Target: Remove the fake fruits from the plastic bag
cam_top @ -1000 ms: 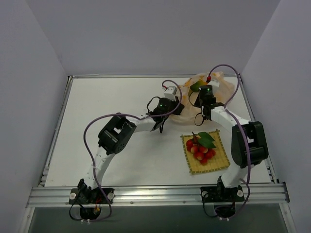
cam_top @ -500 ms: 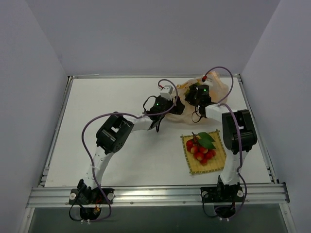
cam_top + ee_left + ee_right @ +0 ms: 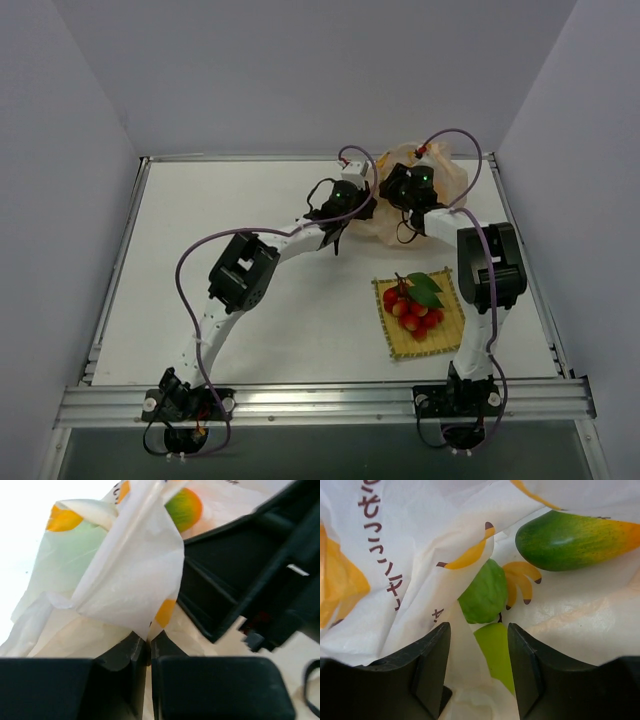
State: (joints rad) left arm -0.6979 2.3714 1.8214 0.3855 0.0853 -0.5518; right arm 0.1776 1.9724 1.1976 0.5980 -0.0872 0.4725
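The pale peach plastic bag (image 3: 447,180) lies at the table's far right. My left gripper (image 3: 352,196) is shut on a fold of the bag (image 3: 135,575), pinched between its fingertips and held up. My right gripper (image 3: 408,186) is open inside the bag's mouth. Between and just ahead of its fingers lie two green fruits (image 3: 484,592) (image 3: 496,647). The green-orange mango (image 3: 575,537) lies farther in, and shows in the left wrist view (image 3: 184,509). The red berry bunch (image 3: 412,306) with green leaves sits outside the bag.
The berry bunch rests on a square yellow woven mat (image 3: 452,338) at the near right. Grey walls enclose the table on three sides. A metal rail (image 3: 320,400) runs along the near edge by the arm bases.
Both grippers have moved toward the far edge, and the right one now reaches into the bag's mouth. The left gripper has lifted the bag's edge. The bag has bunched up.
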